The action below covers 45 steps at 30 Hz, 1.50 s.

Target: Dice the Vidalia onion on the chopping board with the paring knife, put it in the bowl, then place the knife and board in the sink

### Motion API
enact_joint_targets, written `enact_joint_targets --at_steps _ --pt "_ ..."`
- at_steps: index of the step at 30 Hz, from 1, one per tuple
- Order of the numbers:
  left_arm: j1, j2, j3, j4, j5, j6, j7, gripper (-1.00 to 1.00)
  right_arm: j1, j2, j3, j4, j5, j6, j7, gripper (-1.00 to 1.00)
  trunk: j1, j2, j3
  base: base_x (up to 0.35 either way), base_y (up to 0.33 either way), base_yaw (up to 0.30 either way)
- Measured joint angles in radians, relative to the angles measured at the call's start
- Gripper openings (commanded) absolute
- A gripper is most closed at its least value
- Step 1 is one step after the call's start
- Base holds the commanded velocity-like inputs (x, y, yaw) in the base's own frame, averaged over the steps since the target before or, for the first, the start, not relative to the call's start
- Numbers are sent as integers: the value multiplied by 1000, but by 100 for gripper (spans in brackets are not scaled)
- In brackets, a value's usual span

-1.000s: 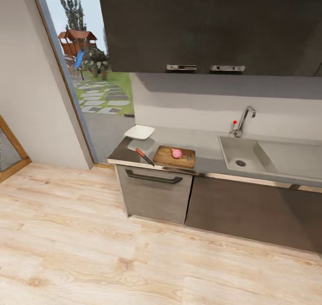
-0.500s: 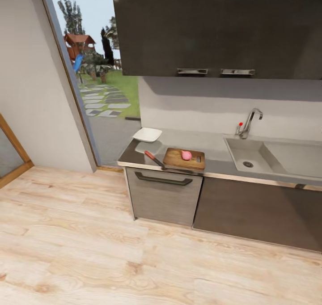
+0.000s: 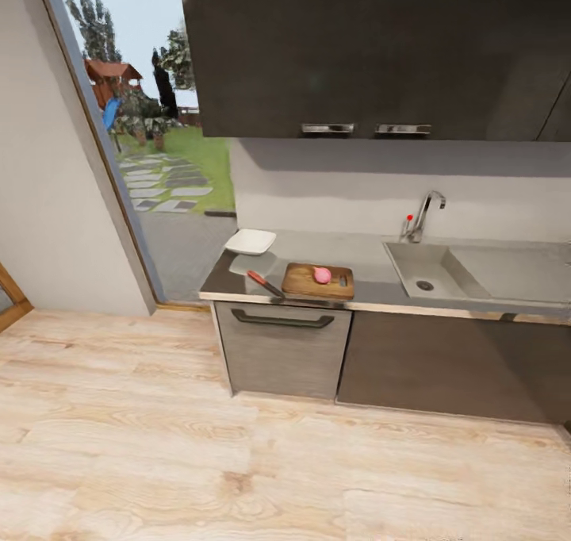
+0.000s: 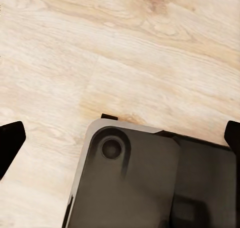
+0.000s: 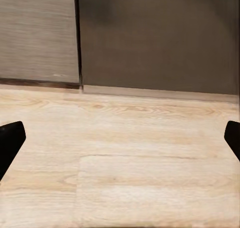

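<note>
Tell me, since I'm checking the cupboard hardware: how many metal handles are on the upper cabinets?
2, side by side along the bottom edge of the dark upper cabinets: the left handle and the right handle, above the countertop. More may lie beyond the frame.

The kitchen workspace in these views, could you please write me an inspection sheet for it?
Surface: grey countertop, glossy.
Job's things: Vidalia onion whole on the chopping board; paring knife beside the board; bowl behind; sink holds nothing seen.
Clutter: nothing seen.
Grippers: left gripper and right gripper open, over wood floor.
Cables: nothing seen.
Surroundings: dark wall cabinets, garden doorway.
</note>
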Motion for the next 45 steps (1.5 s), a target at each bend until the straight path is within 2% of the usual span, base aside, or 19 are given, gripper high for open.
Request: enact_joint_targets --at_steps 45 --pt "0 -1 0 12 0 1 0 100 0 0 0 8 0 0 0 100 0 0 31 0 277 -213"
